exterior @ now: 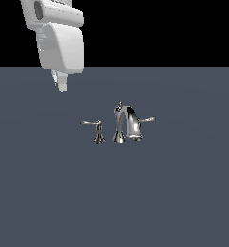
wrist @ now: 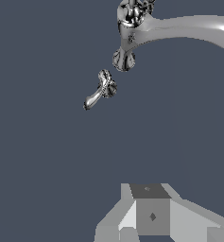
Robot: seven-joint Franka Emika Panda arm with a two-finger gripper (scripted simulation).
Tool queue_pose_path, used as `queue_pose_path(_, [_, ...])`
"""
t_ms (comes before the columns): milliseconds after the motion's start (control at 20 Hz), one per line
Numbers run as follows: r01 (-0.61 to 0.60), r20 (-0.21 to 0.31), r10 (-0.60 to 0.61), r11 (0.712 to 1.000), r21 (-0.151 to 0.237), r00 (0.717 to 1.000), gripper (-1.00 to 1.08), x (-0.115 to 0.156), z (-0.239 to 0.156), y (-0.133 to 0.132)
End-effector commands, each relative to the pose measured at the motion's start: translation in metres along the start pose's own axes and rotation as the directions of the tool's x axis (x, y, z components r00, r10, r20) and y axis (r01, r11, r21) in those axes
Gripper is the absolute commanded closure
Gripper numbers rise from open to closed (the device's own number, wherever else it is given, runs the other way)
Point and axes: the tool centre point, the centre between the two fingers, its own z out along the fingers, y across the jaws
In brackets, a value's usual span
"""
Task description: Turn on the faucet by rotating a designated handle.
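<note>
The faucet (exterior: 125,123) is a small chrome set in the middle of the grey floor, with an arched spout and a knob on top. The handle (exterior: 96,129) is the thin straight lever on its own flared cone base, on the exterior view's left of the spout. A paler lever with an upturned tip (exterior: 147,118) sticks out on the right. My gripper (exterior: 61,85) hangs high up and far off to the left of the handle, touching nothing; its fingers look pressed together and empty. The wrist view shows the handle (wrist: 101,90), the spout (wrist: 179,28) and my gripper (wrist: 151,210).
The flat grey floor (exterior: 114,202) runs all round the faucet. My white arm (exterior: 58,34) fills the upper left of the exterior view.
</note>
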Motion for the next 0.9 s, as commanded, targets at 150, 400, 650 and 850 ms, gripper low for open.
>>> queue_pose_path(150, [-0.096,-0.004,0.096,0.995,-0.001,0.995,1.08,0.014,0.026,-0.02])
queue_pose_path(400, [-0.184,-0.009,0.184,0.983,-0.003,0.983,1.08,0.029,0.051,-0.038])
queue_pose_path(650, [-0.28,-0.016,0.28,0.96,-0.006,0.96,1.08,0.047,0.078,-0.055])
queue_pose_path(850, [-0.357,-0.022,0.357,0.934,-0.008,0.934,1.08,0.064,0.1,-0.068])
